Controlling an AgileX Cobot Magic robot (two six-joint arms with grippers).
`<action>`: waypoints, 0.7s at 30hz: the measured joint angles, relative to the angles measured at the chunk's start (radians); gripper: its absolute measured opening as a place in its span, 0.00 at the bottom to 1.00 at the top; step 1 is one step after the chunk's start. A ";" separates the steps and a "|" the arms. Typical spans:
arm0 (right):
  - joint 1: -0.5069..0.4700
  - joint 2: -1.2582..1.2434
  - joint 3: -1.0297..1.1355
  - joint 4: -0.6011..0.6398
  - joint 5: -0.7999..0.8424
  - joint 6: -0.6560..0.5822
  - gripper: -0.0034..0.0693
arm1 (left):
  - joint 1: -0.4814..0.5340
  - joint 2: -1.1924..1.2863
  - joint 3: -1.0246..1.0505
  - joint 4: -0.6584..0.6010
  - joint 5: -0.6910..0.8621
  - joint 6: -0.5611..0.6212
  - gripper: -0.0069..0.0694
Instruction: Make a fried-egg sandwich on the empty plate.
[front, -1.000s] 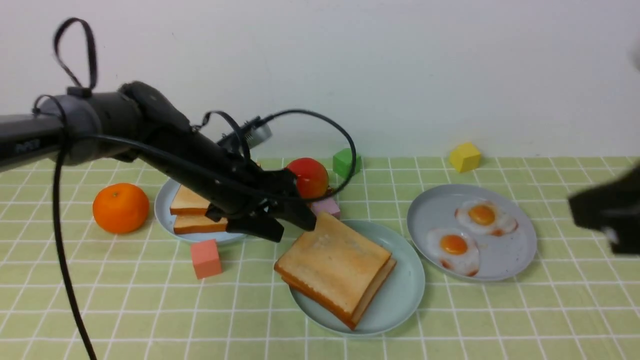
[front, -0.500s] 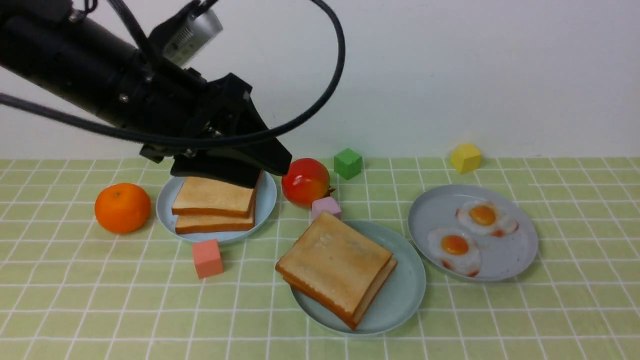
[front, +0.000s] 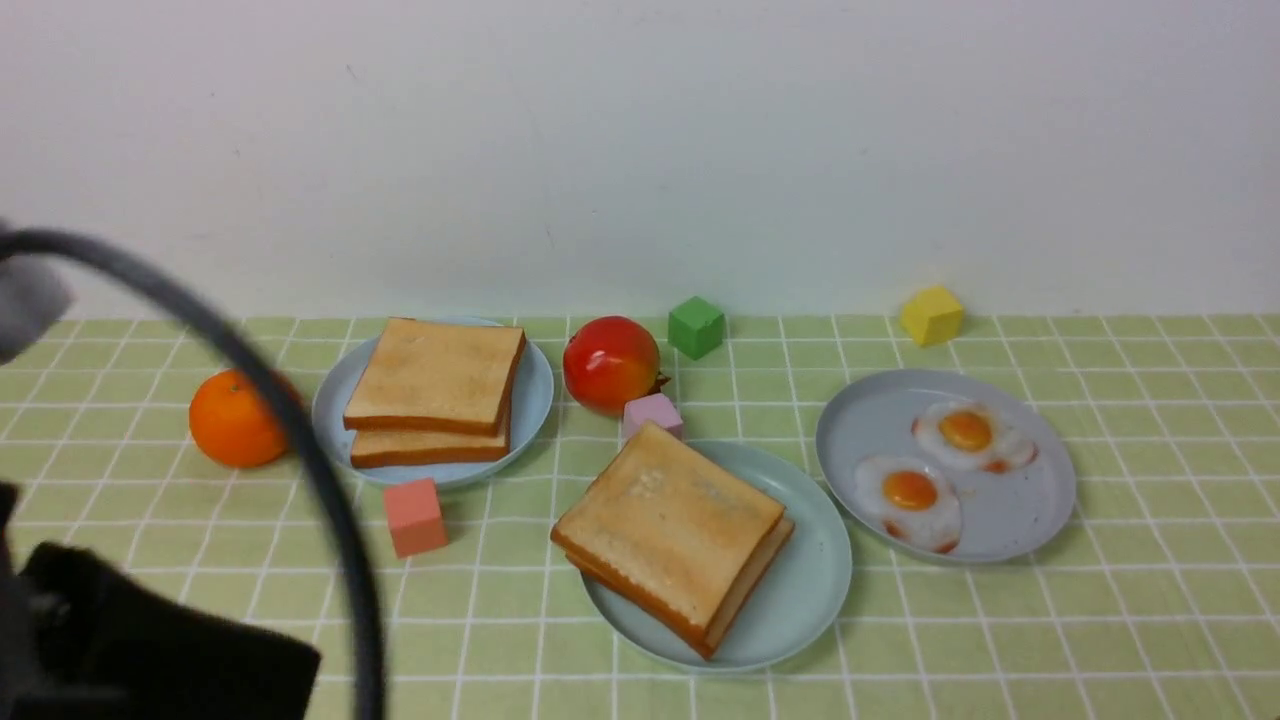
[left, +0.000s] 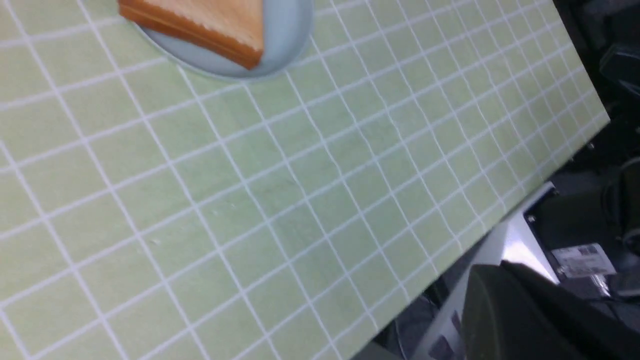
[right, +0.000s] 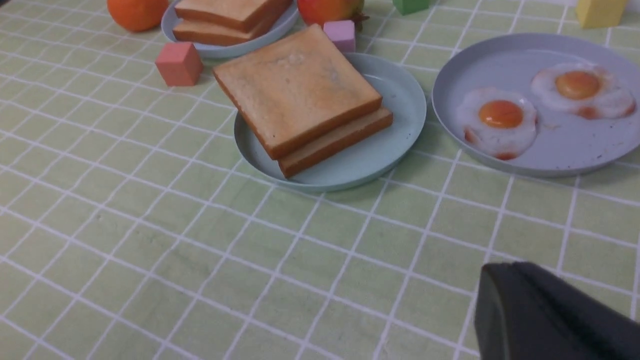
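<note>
Two toast slices (front: 670, 525) lie stacked on the pale mint plate (front: 815, 580) at the table's centre; what lies between them is hidden. The wrist views show the same stack (right: 295, 90) on its plate (right: 400, 90), and one corner of it (left: 220, 25). My left gripper (left: 500, 267) is shut with nothing in it, out past the table's near edge. Its arm (front: 150, 650) is a dark shape at the front view's lower left. My right gripper (right: 510, 267) is shut and empty, high over the cloth, near of the plates.
A light-blue plate (front: 530, 400) at back left carries two plain toast slices (front: 435, 385). The greyish plate (front: 1040, 520) on the right holds two fried eggs (front: 910, 490). Around them sit an orange (front: 230, 420), a red fruit (front: 610, 362) and green (front: 695, 326), yellow (front: 930, 314), pink (front: 650, 412) and salmon (front: 413, 515) cubes.
My left arm has pulled back from over the plates to the near left corner, and its jaws have closed. The right arm has left the front view. The toast stack stayed put.
</note>
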 joint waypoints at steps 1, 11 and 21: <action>0.000 0.000 0.000 0.000 0.001 0.000 0.05 | 0.000 -0.049 0.015 0.010 -0.012 0.000 0.07; 0.000 0.000 0.001 0.000 0.008 0.000 0.06 | 0.000 -0.413 0.033 0.040 -0.005 0.000 0.07; 0.000 0.000 0.001 0.000 0.009 0.000 0.06 | 0.000 -0.523 0.033 0.120 -0.004 0.050 0.07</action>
